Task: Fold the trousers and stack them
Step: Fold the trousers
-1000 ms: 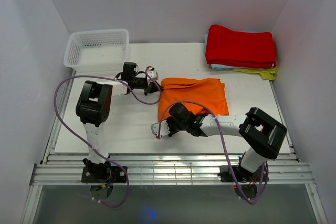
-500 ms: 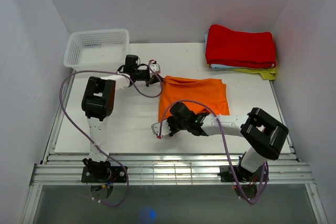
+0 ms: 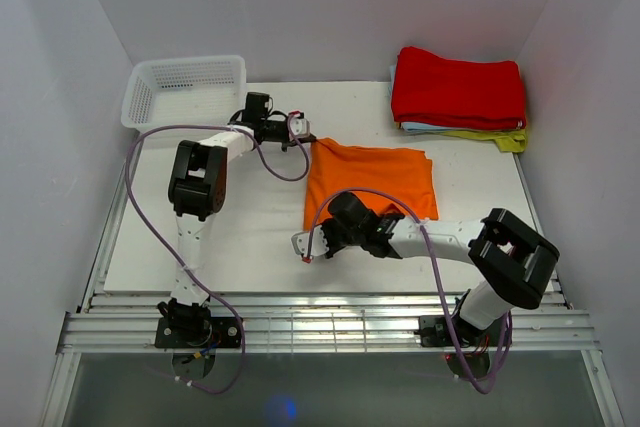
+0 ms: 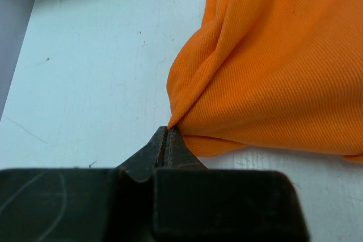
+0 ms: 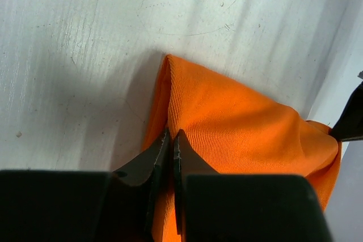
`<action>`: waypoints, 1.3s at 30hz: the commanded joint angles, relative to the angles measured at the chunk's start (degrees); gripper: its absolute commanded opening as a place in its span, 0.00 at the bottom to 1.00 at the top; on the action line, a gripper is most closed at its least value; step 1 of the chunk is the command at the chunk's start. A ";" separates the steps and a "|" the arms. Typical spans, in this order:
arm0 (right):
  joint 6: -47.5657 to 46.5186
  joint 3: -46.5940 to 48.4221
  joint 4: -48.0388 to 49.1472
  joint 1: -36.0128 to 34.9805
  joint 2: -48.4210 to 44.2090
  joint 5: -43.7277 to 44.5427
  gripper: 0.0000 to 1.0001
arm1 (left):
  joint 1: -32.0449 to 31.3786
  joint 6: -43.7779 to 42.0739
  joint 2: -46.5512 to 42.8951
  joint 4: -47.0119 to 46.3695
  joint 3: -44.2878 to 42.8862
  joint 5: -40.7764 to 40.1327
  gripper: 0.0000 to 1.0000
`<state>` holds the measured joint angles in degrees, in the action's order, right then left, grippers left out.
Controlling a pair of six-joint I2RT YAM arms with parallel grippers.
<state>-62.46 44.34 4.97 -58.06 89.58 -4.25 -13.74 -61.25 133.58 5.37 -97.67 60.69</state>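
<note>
- Left wrist view: my left gripper (image 4: 168, 134) is pinched tight on the far-left corner of the trousers (image 4: 266, 66), which lie folded on the table (image 3: 250, 237).
- My right gripper (image 5: 172, 138) is clamped on the near-left corner.
- I'd let go with my right gripper and move it to the trousers' right side, keeping my left at the far-left corner.

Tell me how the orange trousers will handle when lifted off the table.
Probably floppy: the trousers bunch into soft folds where the left gripper pinches one corner. Likely light, since a thin fingertip pinch by the right gripper tents a fold. The ribbed weave looks grippy, so slipping seems unlikely; unheld parts should sag.
</note>
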 commanded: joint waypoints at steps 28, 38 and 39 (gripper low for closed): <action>30.28 16.04 -30.54 34.40 -13.82 -20.00 0.70 | -1.81 25.57 -1.14 30.14 -20.54 -7.14 0.60; 39.95 18.85 -38.63 61.66 -3.99 -35.02 0.70 | -3.40 29.95 8.62 31.46 -28.71 -7.51 0.45; 40.13 19.20 -38.55 62.36 -3.02 -35.56 0.69 | -3.40 31.27 10.19 31.03 -29.76 -7.95 0.29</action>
<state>-25.93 60.51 -30.83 1.83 84.47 -32.97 -17.82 -33.10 143.92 35.07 -123.15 52.75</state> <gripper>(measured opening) 0.698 0.395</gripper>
